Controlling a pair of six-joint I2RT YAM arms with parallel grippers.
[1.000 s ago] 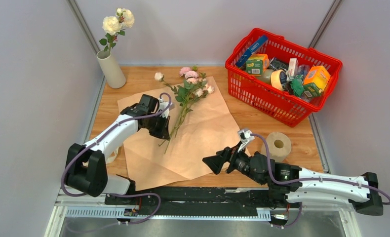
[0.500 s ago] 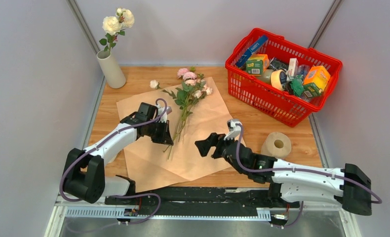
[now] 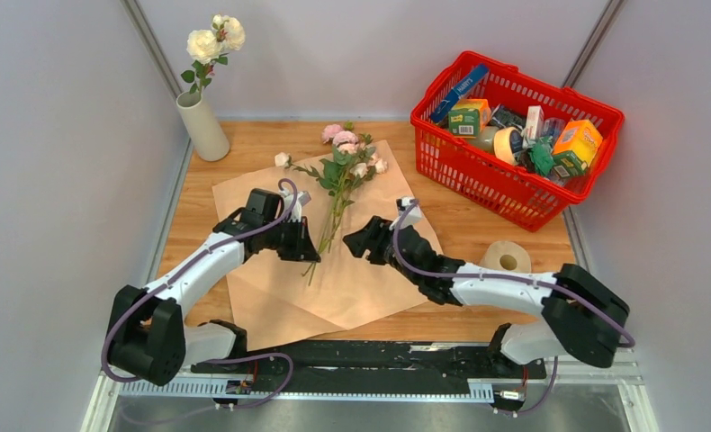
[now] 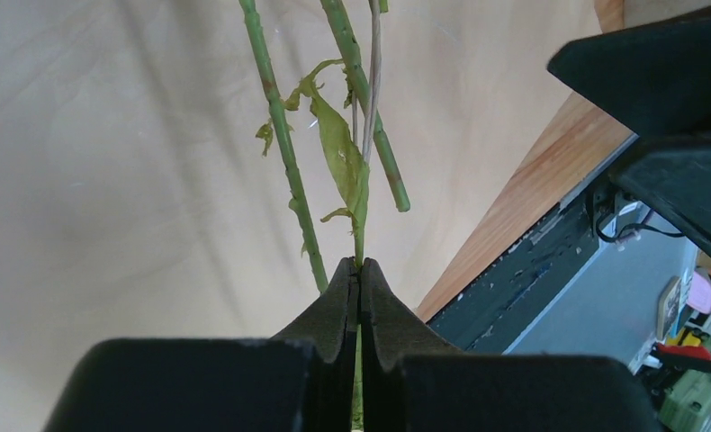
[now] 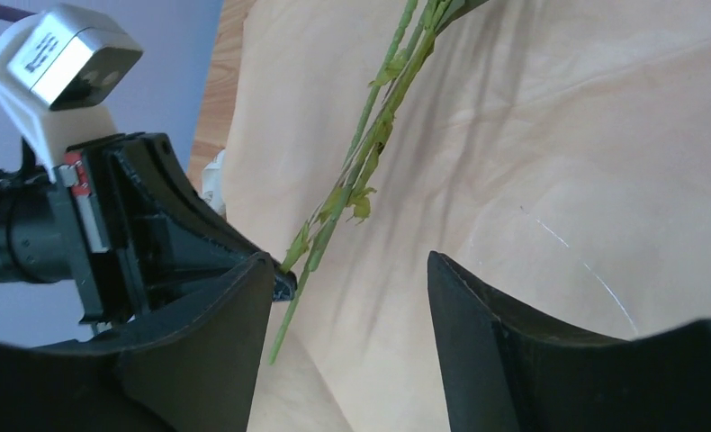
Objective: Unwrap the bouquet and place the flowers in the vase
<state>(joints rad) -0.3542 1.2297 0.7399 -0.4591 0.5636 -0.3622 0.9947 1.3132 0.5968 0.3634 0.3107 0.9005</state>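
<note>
The bouquet is unwrapped: its peach-tan paper (image 3: 370, 270) lies flat on the table with the flowers (image 3: 346, 148) on it, pink and cream heads at the far end. My left gripper (image 3: 310, 250) is shut on one thin green stem (image 4: 359, 216) near its lower end, and two more stems (image 4: 280, 135) hang loose beside it. My right gripper (image 3: 347, 242) stands open just right of the stems (image 5: 370, 153); nothing is between its fingers (image 5: 244, 297). The off-white vase (image 3: 202, 128) stands at the back left with cream roses (image 3: 215, 38) in it.
A red basket (image 3: 442, 144) full of groceries sits at the back right. A tan tape roll (image 3: 505, 259) lies near my right forearm. Grey walls close in both sides, and the table's front edge (image 4: 514, 216) shows behind the left fingers.
My right arm has swung left and forward to the stems, its jaws narrowing. The left gripper has drawn its stem slightly toward me and the flowers shifted a little.
</note>
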